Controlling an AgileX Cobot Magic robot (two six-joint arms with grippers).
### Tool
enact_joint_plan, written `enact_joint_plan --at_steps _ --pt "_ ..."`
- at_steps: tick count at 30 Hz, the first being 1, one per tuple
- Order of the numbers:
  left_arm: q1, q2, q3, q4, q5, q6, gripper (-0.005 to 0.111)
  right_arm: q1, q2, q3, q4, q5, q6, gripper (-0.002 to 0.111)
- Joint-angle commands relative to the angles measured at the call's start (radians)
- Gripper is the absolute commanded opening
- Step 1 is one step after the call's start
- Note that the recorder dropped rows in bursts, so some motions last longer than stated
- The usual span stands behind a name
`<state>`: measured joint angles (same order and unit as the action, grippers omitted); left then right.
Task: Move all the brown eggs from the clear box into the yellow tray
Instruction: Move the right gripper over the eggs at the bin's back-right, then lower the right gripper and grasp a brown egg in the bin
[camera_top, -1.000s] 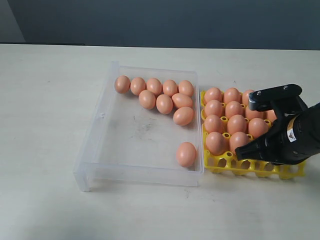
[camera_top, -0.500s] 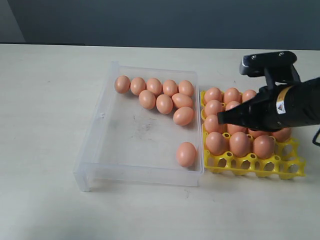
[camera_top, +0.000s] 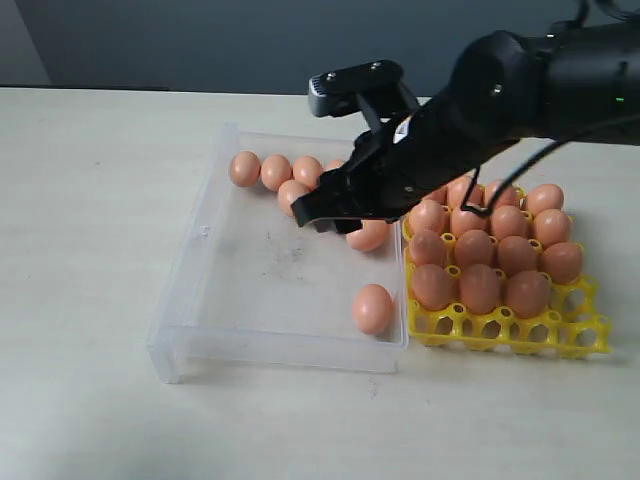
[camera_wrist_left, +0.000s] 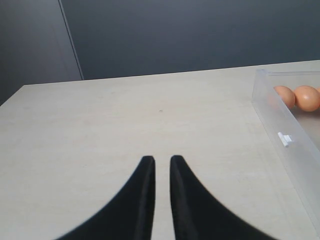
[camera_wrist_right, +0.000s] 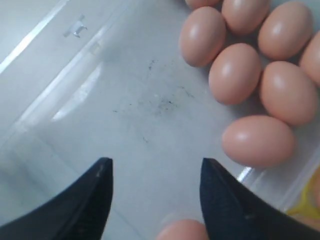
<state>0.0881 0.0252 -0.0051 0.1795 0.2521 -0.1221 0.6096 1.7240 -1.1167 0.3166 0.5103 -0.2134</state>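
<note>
My right jaws (camera_wrist_right: 156, 167): spread wide and empty, hanging well above the scuffed floor of the clear box (camera_top: 213, 205).
My left jaws (camera_wrist_left: 159, 162): tips almost pressed together with only a thin slit between them. They hold nothing and sit over the bare table (camera_top: 90, 250) outside the box wall.
Done: the yellow tray (camera_top: 500, 335), touching the box's right side, holds about thirteen brown eggs (camera_top: 480, 288) that I can see. My right arm hides part of its far rows.
Left to do: a cluster of eggs (camera_top: 276, 172) lies along the box's far side, partly covered by my arm. One lone egg (camera_top: 372, 308) sits near the front right corner.
Free space: the tray's nearest row of cups is empty.
Progress: I judge the task to be past halfway, with several eggs left to carry.
</note>
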Motion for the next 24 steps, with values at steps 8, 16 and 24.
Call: enact_joint_plan --at_steps 8,16,24 --pt "0.000 0.001 0.005 -0.002 -0.012 -0.001 0.012 -0.004 0.265 -0.317 -0.244 0.062 0.169 0.052" --pt "0.000 0.001 0.005 -0.002 -0.012 -0.001 0.012 -0.011 0.410 -0.478 -0.317 0.193 0.234 0.052" --pt "0.000 0.001 0.005 -0.002 -0.012 -0.001 0.012 -0.011 0.479 -0.506 -0.441 0.230 0.323 0.052"
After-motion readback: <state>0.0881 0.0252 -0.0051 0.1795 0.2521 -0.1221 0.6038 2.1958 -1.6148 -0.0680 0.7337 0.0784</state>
